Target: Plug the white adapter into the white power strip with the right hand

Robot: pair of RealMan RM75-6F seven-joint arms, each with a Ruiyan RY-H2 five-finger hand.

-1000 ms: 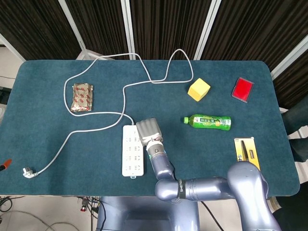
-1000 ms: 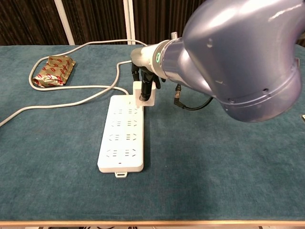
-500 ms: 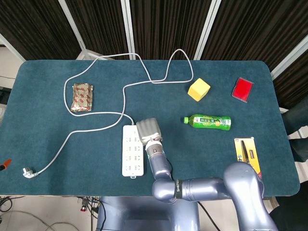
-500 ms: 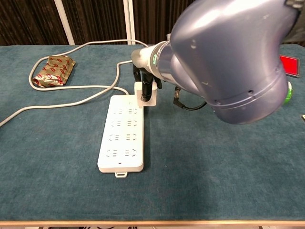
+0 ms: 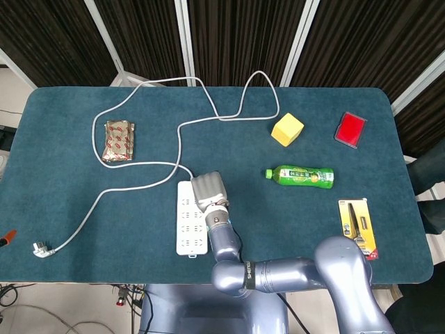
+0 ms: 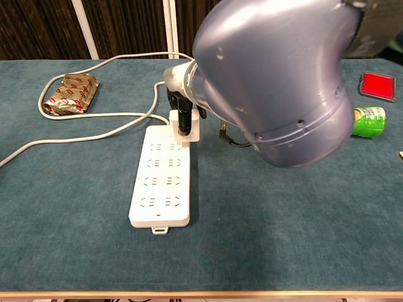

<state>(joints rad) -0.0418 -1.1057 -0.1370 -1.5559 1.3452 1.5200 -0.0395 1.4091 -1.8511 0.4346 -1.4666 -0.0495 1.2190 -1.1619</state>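
Observation:
The white power strip [image 6: 160,182] lies lengthwise on the blue table; in the head view the power strip [image 5: 189,229] shows left of my right arm. My right hand [image 6: 182,104] pinches the white adapter [image 6: 189,126] between dark fingers [image 6: 184,118]. The adapter stands upright at the strip's far right corner, its lower edge touching or just above the top row of sockets; I cannot tell which. In the head view my right hand [image 5: 208,190] covers the adapter and the strip's far end. My left hand shows in neither view.
The strip's white cable [image 5: 181,132] loops across the far table to a loose plug [image 5: 42,248]. A foil packet [image 5: 119,140] lies at the left; a yellow cube [image 5: 287,129], a red box [image 5: 350,129], a green bottle [image 5: 300,176] and a yellow-black cutter [image 5: 357,223] lie at the right.
My right hand has shifted left with the adapter, from beside the strip's far right edge to over its top sockets. The strip has not moved.

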